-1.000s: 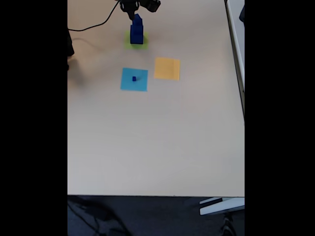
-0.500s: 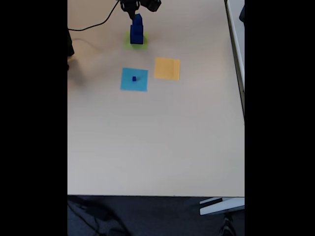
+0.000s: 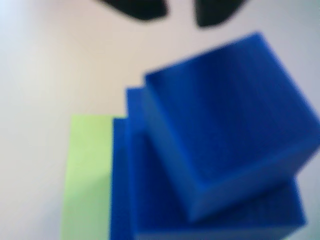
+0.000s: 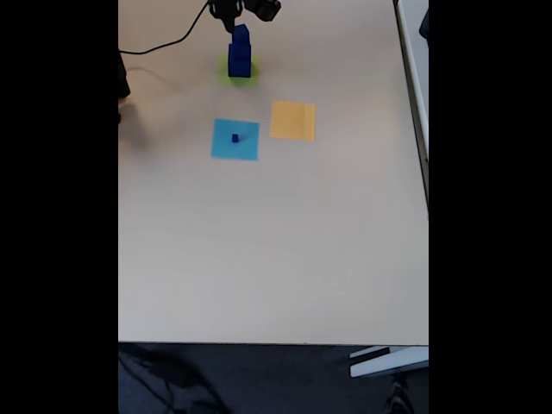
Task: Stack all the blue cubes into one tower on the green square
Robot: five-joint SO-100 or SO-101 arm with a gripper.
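Three dark-blue cubes form a stepped tower [image 4: 239, 53] on the green square [image 4: 237, 74] at the table's far end. In the wrist view the tower's top cube [image 3: 225, 135] is close and blurred, turned askew on the wider cubes [image 3: 150, 210] below it, and the green square [image 3: 87, 175] shows at the lower left. A tiny blue cube [image 4: 235, 138] sits apart on the flat light-blue square [image 4: 235, 148]. My gripper [image 4: 228, 15] hovers just above and behind the tower. It is open [image 3: 180, 10], and its dark fingertips [image 3: 135, 7] hold nothing.
An orange-yellow square [image 4: 292, 120] lies to the right of the light-blue one. A black cable [image 4: 164, 45] runs across the far left of the table. The table's right edge [image 4: 417, 129] and near edge [image 4: 276, 342] bound a wide bare surface.
The gripper has stayed where it was. The tower and the tiny cube have not moved.
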